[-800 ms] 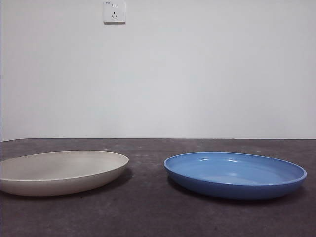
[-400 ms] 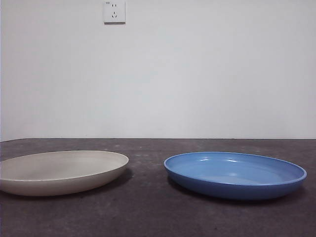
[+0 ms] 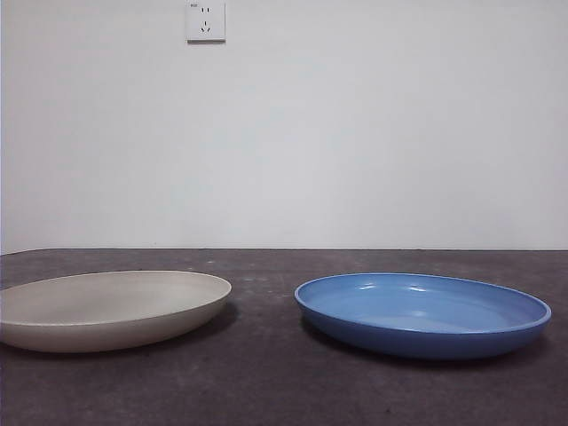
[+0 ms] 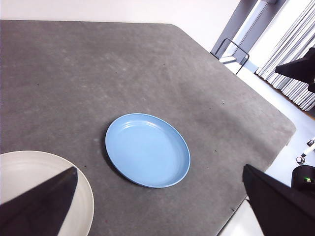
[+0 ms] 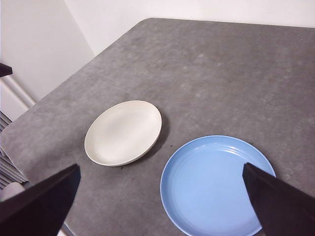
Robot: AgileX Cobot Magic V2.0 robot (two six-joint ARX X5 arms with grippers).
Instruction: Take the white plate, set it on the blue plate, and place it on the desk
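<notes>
Both hands hang high above the tabletop (image 3: 266, 390), the left hand (image 4: 157, 206) and right hand (image 5: 157, 206) spread wide and empty. Below, the white plate (image 3: 111, 309) and blue plate (image 3: 422, 312) sit apart.

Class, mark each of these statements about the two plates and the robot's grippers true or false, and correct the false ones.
1. The white plate sits on top of the blue plate. False: they lie side by side on the desk, apart.
2. Both plates are empty. True.
3. The left gripper holds the white plate. False: it is open and high above the desk, holding nothing.
4. The right gripper is open, above both plates. True.
5. A wall socket shows on the wall behind the desk. True.
6. The blue plate is upside down. False: it lies right way up, its inside showing.
</notes>
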